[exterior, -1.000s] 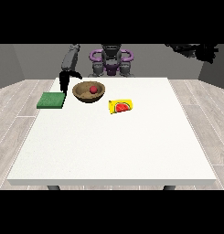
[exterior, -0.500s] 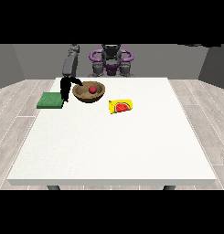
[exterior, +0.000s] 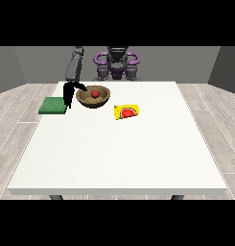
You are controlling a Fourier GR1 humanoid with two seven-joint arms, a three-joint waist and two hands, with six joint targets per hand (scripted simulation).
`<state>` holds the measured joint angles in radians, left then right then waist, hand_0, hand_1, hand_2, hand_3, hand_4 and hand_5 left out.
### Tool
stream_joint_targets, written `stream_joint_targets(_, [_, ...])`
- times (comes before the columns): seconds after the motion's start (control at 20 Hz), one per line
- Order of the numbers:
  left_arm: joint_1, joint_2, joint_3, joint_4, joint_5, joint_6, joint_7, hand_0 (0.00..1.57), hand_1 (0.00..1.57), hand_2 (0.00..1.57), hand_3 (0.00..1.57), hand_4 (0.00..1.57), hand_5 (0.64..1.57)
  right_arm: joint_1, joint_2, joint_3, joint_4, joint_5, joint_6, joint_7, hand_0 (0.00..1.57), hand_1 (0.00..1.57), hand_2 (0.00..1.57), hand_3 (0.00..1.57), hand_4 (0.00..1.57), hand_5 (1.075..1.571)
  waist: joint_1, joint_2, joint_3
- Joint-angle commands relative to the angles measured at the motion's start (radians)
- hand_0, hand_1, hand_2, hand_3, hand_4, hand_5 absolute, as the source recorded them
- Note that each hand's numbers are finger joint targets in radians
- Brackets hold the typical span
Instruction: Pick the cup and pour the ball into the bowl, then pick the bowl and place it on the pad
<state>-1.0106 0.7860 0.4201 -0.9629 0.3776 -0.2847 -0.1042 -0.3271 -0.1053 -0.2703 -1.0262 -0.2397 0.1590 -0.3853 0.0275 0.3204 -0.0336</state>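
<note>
My hand at the view's left [exterior: 69,94] hangs by the bowl's [exterior: 93,96] left rim, thumb reaching onto it; whether my fingers grasp it I cannot tell. The red ball [exterior: 95,93] lies inside the bowl. The green pad [exterior: 52,105] sits left of the bowl, the tipped yellow cup [exterior: 127,112] right.

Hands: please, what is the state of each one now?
Hand at the view's left: at the bowl's left rim, thumb over the rim; whether it grips cannot be told.
Other hand: not in view.

Robot hand [exterior: 69,94] at view's left: finger pose too small to tell; other hand unseen.
</note>
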Motion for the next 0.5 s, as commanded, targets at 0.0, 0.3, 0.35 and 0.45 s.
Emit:
stream_joint_targets(0.0, [-0.024,0.021,0.005,-0.014,0.014,-0.012,0.012,0.0,0.0,0.0,0.0,0.0,1.53,-0.042,0.011,-0.002,0.094,0.021,-0.033,-0.018,0.0,0.0,0.0,0.0,0.29,1.566,0.035,0.059,0.0349])
stream_joint_targets(0.3, [-0.072,0.004,-0.014,-0.017,0.025,-0.005,0.041,0.0,0.0,0.0,0.0,0.0,1.54,-0.067,0.077,0.037,0.016,0.057,-0.143,0.081,0.0,0.0,0.0,0.0,0.43,1.569,0.072,0.056,0.0344])
stream_joint_targets(0.35, [-0.069,0.012,-0.021,-0.01,0.024,-0.034,0.034,0.0,0.0,0.0,0.0,0.0,1.533,-0.101,0.093,0.039,0.016,0.064,-0.179,0.092,0.0,0.0,0.0,0.0,0.44,1.57,0.085,0.069,0.034])
stream_joint_targets(0.45, [-0.104,0.018,-0.016,0.012,0.036,-0.016,0.077,0.0,0.0,0.0,0.0,0.0,1.54,-0.103,0.101,0.078,0.017,0.098,-0.208,0.132,0.0,0.0,0.0,0.0,0.44,1.57,0.074,0.046,0.0339])
